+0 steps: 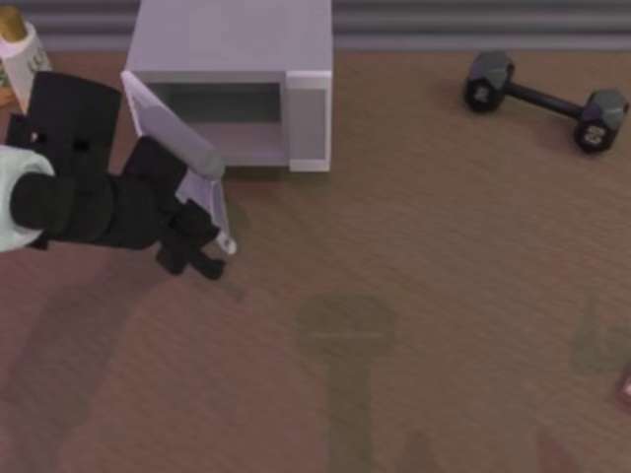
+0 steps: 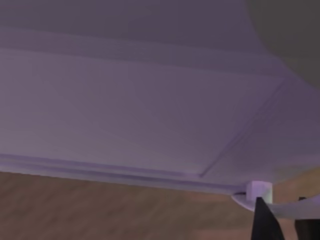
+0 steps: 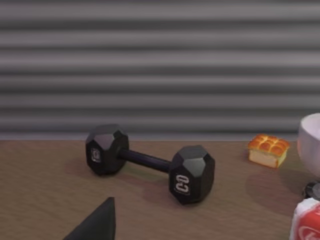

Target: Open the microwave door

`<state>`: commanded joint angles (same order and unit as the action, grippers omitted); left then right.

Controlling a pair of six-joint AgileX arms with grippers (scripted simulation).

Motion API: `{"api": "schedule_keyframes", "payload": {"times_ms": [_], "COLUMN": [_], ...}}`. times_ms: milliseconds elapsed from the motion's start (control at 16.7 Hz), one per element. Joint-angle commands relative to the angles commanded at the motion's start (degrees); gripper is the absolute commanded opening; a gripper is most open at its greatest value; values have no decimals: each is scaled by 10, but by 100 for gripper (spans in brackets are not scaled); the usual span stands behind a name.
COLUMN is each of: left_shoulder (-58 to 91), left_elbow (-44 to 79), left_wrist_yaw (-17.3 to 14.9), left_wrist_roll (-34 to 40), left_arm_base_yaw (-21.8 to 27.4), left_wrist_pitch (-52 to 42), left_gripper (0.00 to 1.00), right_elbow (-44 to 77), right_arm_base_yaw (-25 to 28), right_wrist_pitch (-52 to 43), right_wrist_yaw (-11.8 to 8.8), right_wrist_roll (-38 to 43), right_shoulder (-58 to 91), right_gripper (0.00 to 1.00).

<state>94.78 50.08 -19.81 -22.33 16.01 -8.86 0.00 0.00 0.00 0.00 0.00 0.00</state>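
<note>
The white-grey microwave [image 1: 232,34] stands at the back of the table, left of centre, with its grey cavity [image 1: 222,103] exposed. The microwave door [image 1: 175,126] is swung out toward the front right, roughly half a right angle from the box. My left gripper [image 1: 202,256] is at the door's free edge, shut on the white bar handle [image 1: 223,236]. In the left wrist view the door panel [image 2: 125,115] fills the picture, and the dark fingers [image 2: 265,222] sit either side of the handle [image 2: 290,207]. My right arm is out of the top view; its wrist view shows one dark fingertip [image 3: 100,222].
A black dumbbell [image 1: 545,99] lies at the back right, also in the right wrist view [image 3: 150,162]. A bottle [image 1: 20,49] stands at the back left beside my left arm. A bread piece [image 3: 268,149], a white bowl [image 3: 311,142] and a red can [image 3: 307,222] sit at the right.
</note>
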Motion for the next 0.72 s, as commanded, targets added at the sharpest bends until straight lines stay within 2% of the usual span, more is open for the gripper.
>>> {"api": "schedule_keyframes", "payload": {"times_ms": [720], "left_shoulder": [0], "left_elbow": [-1], "left_wrist_yaw": [-4], "left_wrist_roll": [1], "left_arm_base_yaw": [3], "left_wrist_pitch": [-1], "left_gripper": [0], "right_elbow": [0], "right_arm_base_yaw": [0], "right_wrist_pitch": [0], "right_wrist_yaw": [0], "right_wrist_roll": [0], "right_shoulder": [0], "right_gripper": [100]}}
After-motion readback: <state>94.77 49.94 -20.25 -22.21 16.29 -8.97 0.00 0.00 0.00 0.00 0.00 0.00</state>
